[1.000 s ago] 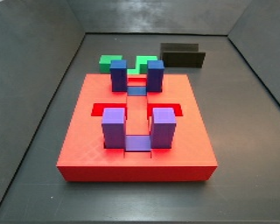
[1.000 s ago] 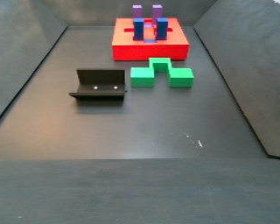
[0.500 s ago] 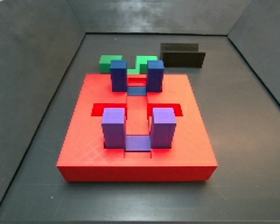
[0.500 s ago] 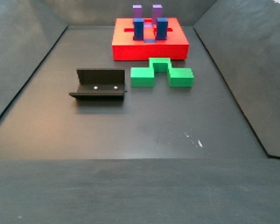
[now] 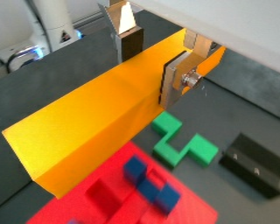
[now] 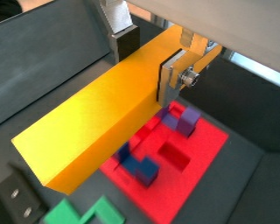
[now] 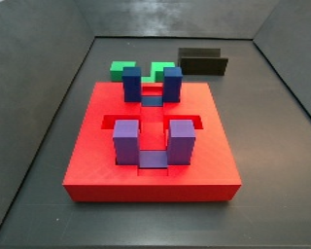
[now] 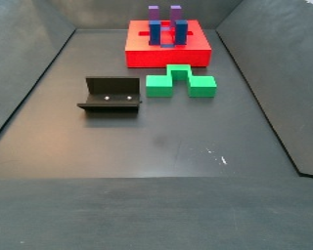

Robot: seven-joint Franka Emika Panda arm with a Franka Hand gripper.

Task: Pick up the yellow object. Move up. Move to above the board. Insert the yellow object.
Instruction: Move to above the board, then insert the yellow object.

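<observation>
In both wrist views my gripper [image 5: 152,66] [image 6: 149,61] is shut on the yellow object [image 5: 95,118] [image 6: 90,122], a long yellow-orange bar held well above the floor. The dark pads press on its two long sides. The board [image 5: 108,188] [image 6: 178,157] lies far below the bar, red with blue and purple posts [image 6: 184,118]. In both side views the board [image 7: 93,165] [image 8: 166,57] shows, with its slots empty between the posts [image 7: 129,139]. Neither the gripper nor the bar shows in the side views.
A green block [image 7: 125,70] [image 8: 182,81] lies on the floor just beside the board; it also shows in both wrist views [image 5: 184,147] [image 6: 90,213]. The dark fixture [image 7: 204,61] [image 8: 111,95] [image 5: 257,162] stands a little past it. Grey walls [image 7: 42,97] enclose the floor.
</observation>
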